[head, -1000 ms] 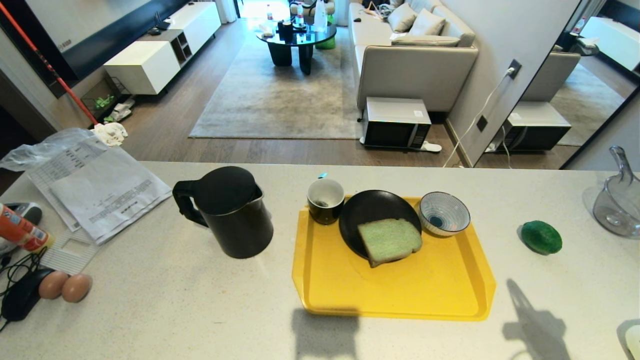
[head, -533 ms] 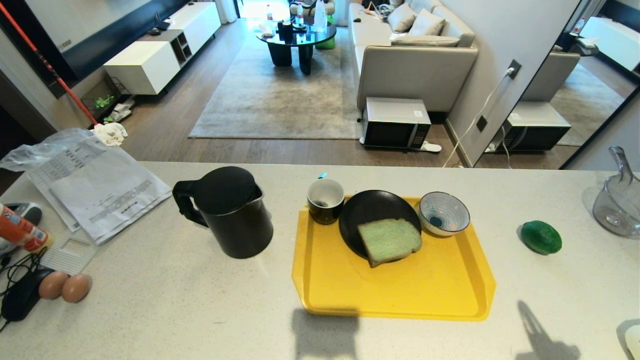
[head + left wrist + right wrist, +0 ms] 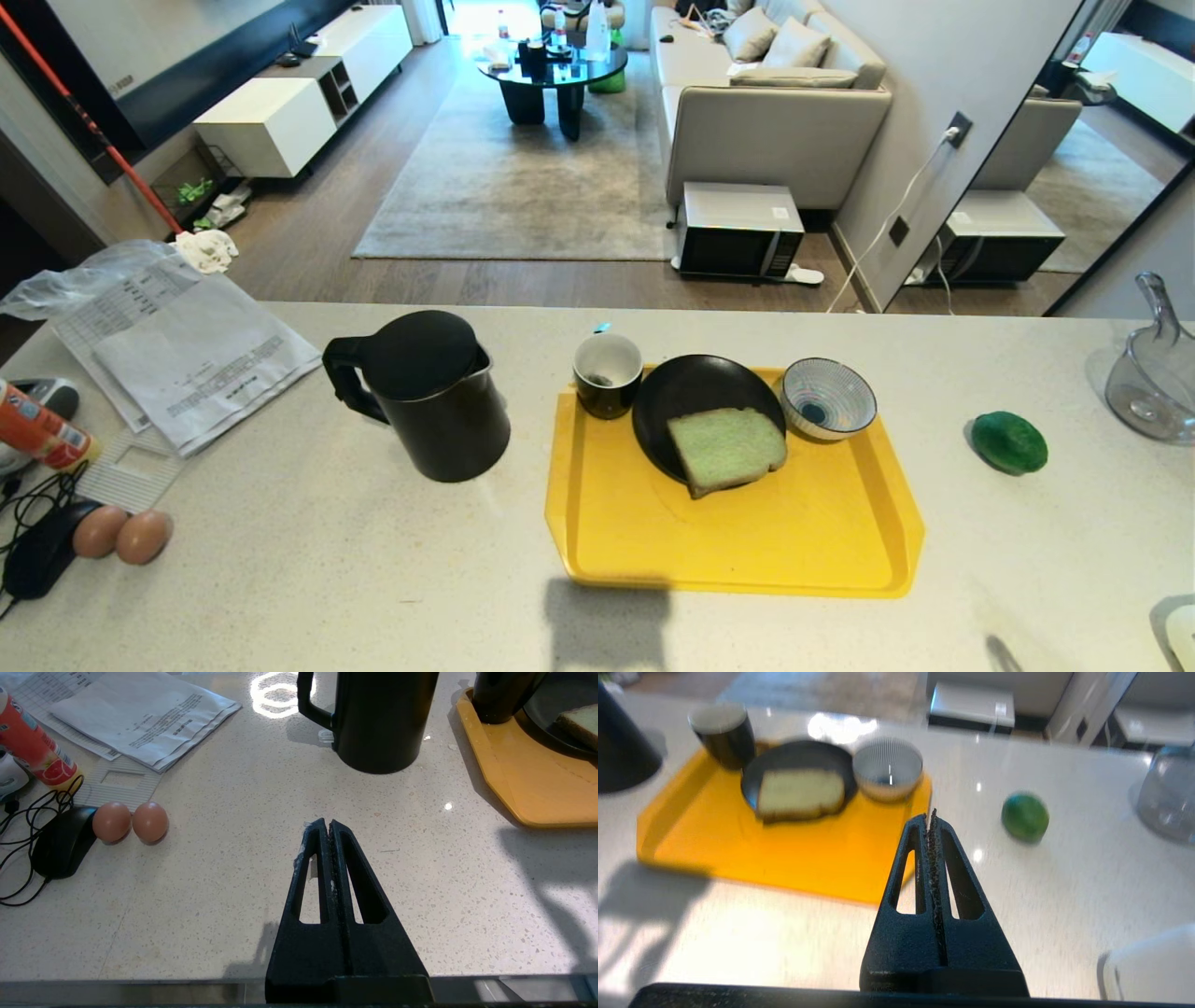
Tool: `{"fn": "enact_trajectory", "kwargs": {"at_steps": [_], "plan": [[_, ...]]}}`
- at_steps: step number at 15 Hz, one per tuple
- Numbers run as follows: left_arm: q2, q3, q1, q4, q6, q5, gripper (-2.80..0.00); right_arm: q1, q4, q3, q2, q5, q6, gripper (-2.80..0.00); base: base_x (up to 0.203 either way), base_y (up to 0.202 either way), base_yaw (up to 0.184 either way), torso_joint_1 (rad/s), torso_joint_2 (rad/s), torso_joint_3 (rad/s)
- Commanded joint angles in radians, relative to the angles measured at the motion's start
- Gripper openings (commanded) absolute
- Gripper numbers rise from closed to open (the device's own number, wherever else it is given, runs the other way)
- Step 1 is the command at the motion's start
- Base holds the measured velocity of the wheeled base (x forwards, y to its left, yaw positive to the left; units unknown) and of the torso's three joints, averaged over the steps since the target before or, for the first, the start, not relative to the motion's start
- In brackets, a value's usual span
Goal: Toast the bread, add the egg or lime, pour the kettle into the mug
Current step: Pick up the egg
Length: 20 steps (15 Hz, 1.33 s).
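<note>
1. Your left gripper (image 3: 329,823) hung low over bare countertop (image 3: 308,560) near the front edge, its jaws pressed together with nothing between them. The kettle (image 3: 380,718) stood ahead of it.
2. Your right gripper (image 3: 931,816) was also pinched together and empty, above the counter just off the yellow tray's (image 3: 831,868) near right corner. Neither gripper appeared in the head view.
3. The bread (image 3: 726,450), a pale green slice, lay on a black plate (image 3: 686,387) on the yellow tray (image 3: 747,541), overhanging the plate's near rim.
4. The mug (image 3: 608,374) stood at the tray's far left corner, touching the plate, with a tea bag inside and a blue tag at its far rim.
5. A blue-and-white striped bowl (image 3: 829,399) sat at the tray's far right, just beside the plate; you could see nothing in it.
6. The kettle (image 3: 425,397) stood upright on the counter left of the tray, lid shut, handle pointing left.
7. The lime (image 3: 1008,442) rested on the counter, right of the tray and apart from it.
8. Two brown eggs (image 3: 121,535) lay touching each other at the far left, beside a black mouse (image 3: 42,560). You could not tell a separate task egg from any view.
9. Printed papers (image 3: 177,350) lay at far left; a clear glass jug (image 3: 1153,383) stood at the far right edge.
</note>
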Motion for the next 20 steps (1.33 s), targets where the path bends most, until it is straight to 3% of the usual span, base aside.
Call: {"fn": "enact_trajectory", "kwargs": {"at_steps": [1,6,9,11,20], "plan": [[-0.002,0.017,0.000,-0.001,0.000,0.000,-2.80,-0.014,0.125,0.000,-0.056,0.012,-0.001,-2.80,0.000,0.000,0.000,0.000,0.00,0.000],[-0.002,0.017,0.000,-0.001,0.000,0.000,-2.80,-0.013,0.232,0.000,-0.179,-0.024,-0.004,-2.80,0.000,0.000,0.000,0.000,0.00,0.000],[-0.002,0.017,0.000,-0.001,0.000,0.000,-2.80,-0.013,0.284,0.000,-0.215,-0.055,-0.077,-2.80,0.000,0.000,0.000,0.000,0.00,0.000],[-0.002,0.017,0.000,-0.001,0.000,0.000,-2.80,-0.013,0.312,0.000,-0.215,-0.053,-0.082,-2.80,0.000,0.000,0.000,0.000,0.00,0.000],[-0.002,0.017,0.000,-0.001,0.000,0.000,-2.80,-0.013,0.319,0.000,-0.215,-0.034,-0.032,-2.80,0.000,0.000,0.000,0.000,0.00,0.000]]}}
